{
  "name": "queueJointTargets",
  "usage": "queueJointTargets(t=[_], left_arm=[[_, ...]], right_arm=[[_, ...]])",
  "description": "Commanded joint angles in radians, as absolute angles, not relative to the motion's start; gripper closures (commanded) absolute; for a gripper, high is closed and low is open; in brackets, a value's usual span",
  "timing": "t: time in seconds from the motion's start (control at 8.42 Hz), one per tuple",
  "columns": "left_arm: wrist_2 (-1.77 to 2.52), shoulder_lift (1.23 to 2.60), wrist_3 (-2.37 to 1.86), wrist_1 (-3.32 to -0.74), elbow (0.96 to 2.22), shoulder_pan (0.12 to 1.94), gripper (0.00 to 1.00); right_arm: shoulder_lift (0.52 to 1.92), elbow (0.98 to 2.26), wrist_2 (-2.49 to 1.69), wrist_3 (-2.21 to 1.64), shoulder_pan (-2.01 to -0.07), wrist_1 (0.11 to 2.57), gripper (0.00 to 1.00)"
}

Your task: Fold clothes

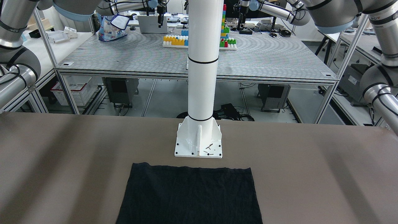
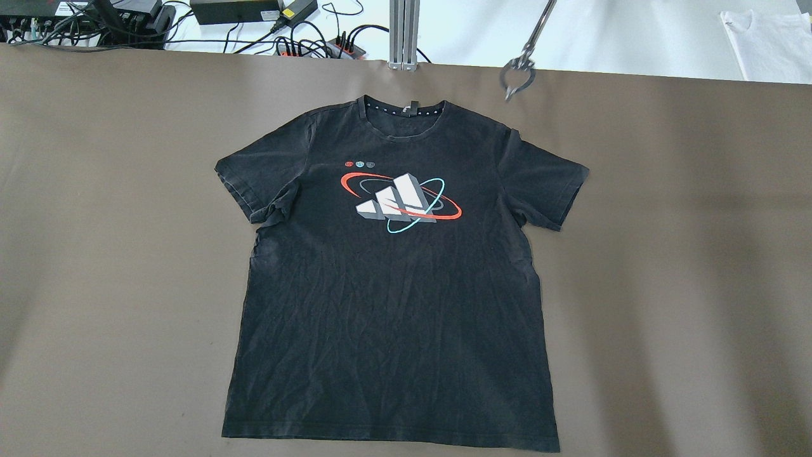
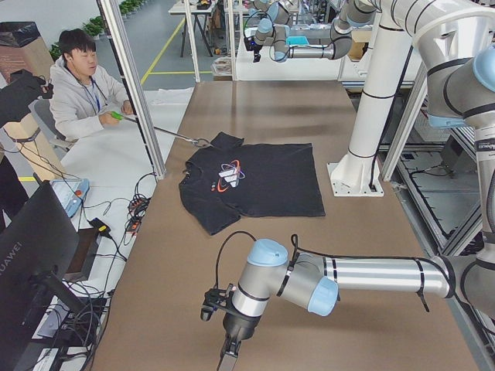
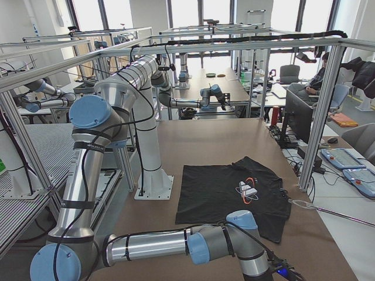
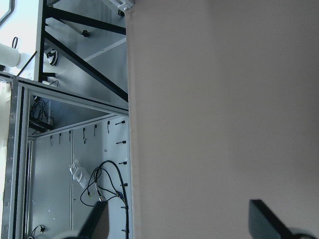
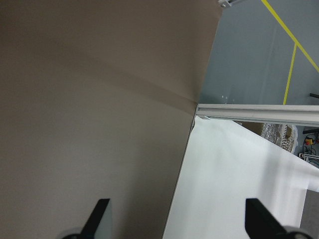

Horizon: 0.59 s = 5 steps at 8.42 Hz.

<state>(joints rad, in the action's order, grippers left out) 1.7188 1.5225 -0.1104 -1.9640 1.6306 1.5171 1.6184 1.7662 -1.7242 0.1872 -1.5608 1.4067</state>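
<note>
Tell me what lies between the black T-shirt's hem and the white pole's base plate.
Nothing lies there. Only a narrow strip of bare brown table separates the black T-shirt from the base plate. The exterior front-facing view shows this most clearly.

Black T-shirt (image 2: 393,298) lies spread flat, print up, on the table.
</note>
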Motion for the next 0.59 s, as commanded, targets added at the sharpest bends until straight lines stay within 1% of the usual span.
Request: queueJointTargets(t=[0.0,0.48], left_arm=[[1.718,1.523,-0.11,-1.965,1.631,1.516,0.0],[1.72,1.526,-0.11,-1.965,1.631,1.514,0.0]], right_arm=[[1.617,1.766,-1.727,0.186,-1.56,1.407,0.06],[1.603,1.775,-1.724,0.183,-1.559,1.405,0.06]])
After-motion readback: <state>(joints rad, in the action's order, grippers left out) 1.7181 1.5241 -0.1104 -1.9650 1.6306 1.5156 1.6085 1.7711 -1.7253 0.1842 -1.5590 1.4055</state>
